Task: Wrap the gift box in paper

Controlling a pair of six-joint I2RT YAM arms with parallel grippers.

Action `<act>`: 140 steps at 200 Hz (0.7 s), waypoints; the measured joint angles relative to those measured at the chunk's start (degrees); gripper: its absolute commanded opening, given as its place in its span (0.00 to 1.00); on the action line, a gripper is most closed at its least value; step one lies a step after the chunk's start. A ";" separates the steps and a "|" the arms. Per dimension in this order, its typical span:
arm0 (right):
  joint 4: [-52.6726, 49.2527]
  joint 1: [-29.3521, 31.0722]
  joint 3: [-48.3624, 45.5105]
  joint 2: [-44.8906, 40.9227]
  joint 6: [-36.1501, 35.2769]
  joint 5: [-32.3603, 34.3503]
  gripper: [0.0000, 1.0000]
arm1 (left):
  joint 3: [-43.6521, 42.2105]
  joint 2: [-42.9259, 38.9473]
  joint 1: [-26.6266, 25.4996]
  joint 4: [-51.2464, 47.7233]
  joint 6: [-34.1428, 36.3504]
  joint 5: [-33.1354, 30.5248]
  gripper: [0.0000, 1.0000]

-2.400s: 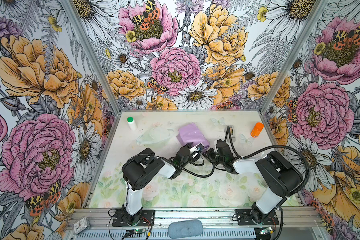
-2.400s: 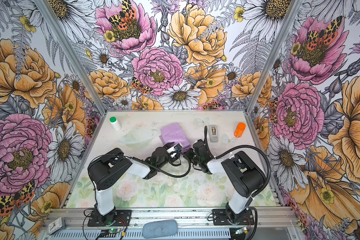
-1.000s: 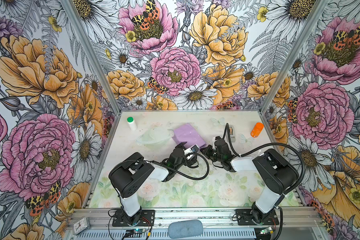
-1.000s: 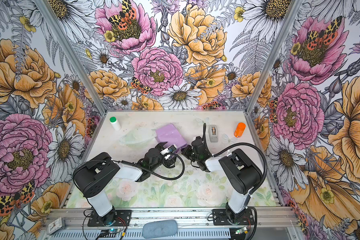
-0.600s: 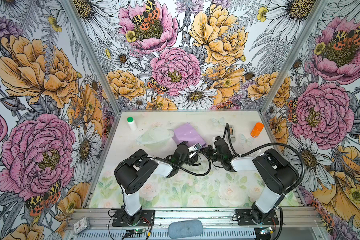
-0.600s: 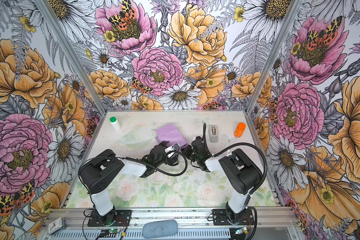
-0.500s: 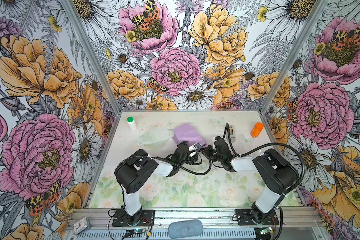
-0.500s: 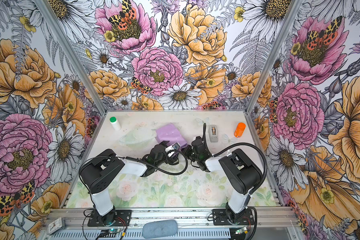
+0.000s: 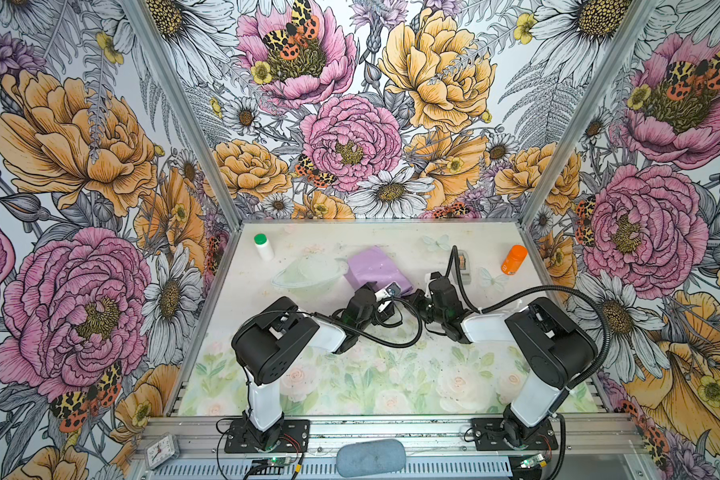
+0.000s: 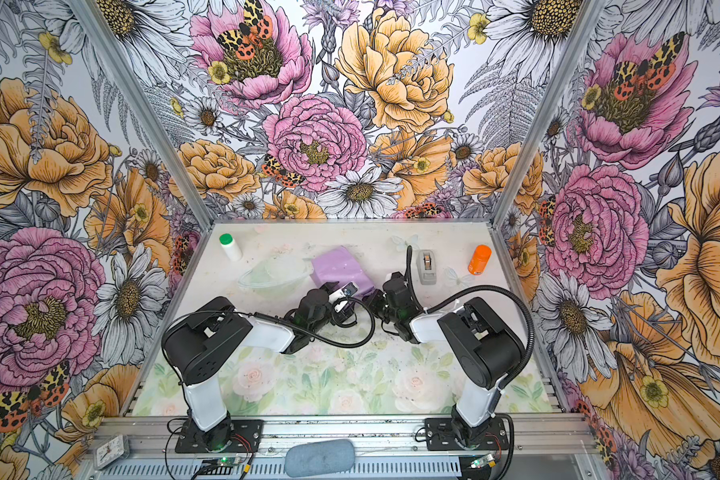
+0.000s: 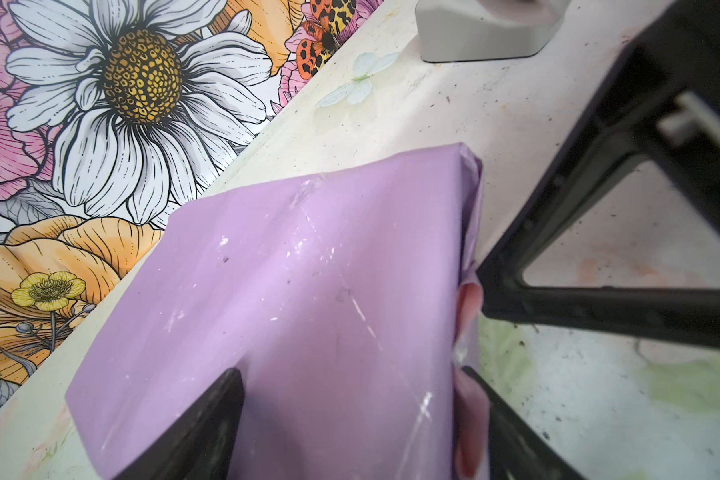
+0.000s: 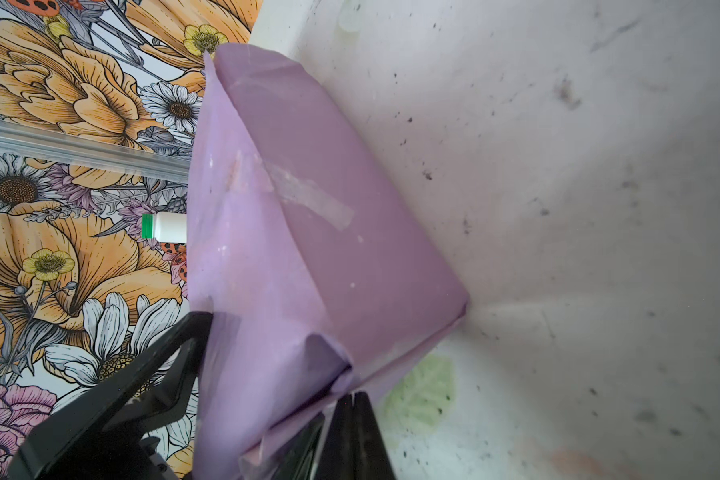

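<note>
Floral walls point(image 9: 350, 124), pale floral tabletop point(image 9: 350, 374)

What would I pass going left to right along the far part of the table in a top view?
White bottle → clear bowl → wrapped gift box → tape dispenser → orange bottle.

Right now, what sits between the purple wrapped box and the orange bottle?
A small grey tape dispenser stands there, beside the right arm's black cable, shown in both top views.
</note>
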 measured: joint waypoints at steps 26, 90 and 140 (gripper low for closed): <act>-0.13 -0.20 -0.83 -1.09 -1.09 -0.02 0.08 | -0.50 0.83 0.04 2.78 -0.57 -0.02 0.76; -9.07 -6.38 -4.13 -14.91 -9.18 -1.75 0.16 | -1.95 1.53 0.98 7.34 -2.01 1.90 0.73; -27.52 -18.86 4.90 -17.68 -26.88 -8.59 0.18 | -2.60 1.51 1.77 8.79 -2.97 4.39 0.73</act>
